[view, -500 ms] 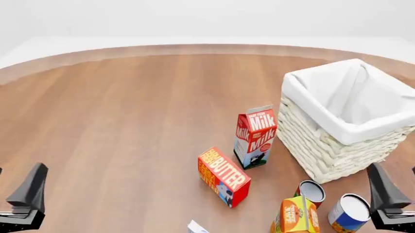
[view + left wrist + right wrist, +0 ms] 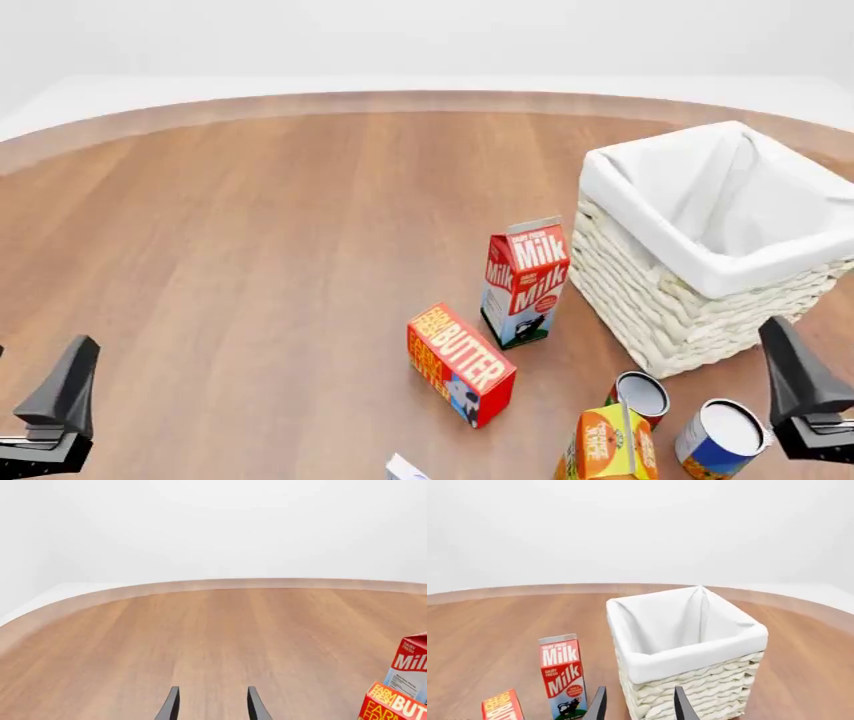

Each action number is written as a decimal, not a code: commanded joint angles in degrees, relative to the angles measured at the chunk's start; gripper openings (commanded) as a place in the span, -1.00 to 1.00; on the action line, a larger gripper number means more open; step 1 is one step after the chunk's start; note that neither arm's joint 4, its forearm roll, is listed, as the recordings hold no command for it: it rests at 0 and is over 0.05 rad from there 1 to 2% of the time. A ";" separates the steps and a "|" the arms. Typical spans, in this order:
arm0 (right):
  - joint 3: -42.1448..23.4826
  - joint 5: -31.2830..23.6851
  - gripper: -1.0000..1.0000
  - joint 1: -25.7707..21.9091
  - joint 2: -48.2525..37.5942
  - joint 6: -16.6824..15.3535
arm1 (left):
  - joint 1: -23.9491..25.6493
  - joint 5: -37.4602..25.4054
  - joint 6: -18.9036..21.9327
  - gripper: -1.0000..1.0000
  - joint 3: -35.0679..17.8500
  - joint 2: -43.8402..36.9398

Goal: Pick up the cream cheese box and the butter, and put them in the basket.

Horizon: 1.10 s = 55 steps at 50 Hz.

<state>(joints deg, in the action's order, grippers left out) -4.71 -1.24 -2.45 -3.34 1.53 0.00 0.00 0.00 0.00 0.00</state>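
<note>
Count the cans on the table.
2. One can stands just in front of the basket; the other can is nearer, beside the right gripper. More may lie out of frame.

Left wrist view: the left gripper shows as two dark fingertips at the lower edge, spread apart with bare wood between them and nothing held. The wooden table fills most of the view, its curved far edge meeting a plain white backdrop. At the edge of the picture, the butter is partly cut off, orange and red with white lettering. Just behind it stands a red milk carton; whether the two touch cannot be judged.
</note>
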 commanded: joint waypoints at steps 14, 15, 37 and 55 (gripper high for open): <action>-18.78 -6.53 1.00 -12.98 -13.48 -5.48 | 0.00 0.00 0.00 1.00 0.00 0.00; -19.31 -6.89 1.00 -13.33 -13.67 -6.56 | 0.00 0.00 0.00 1.00 0.00 0.00; -29.55 -8.54 1.00 -26.69 -28.50 -13.67 | 0.00 0.00 0.00 1.00 0.00 0.00; -41.31 -14.49 1.00 -33.81 -42.77 -12.92 | 0.00 0.00 0.00 1.00 0.00 0.00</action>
<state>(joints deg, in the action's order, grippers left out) -39.78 -12.57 -32.82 -38.99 -11.31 0.00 0.00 0.00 0.00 0.00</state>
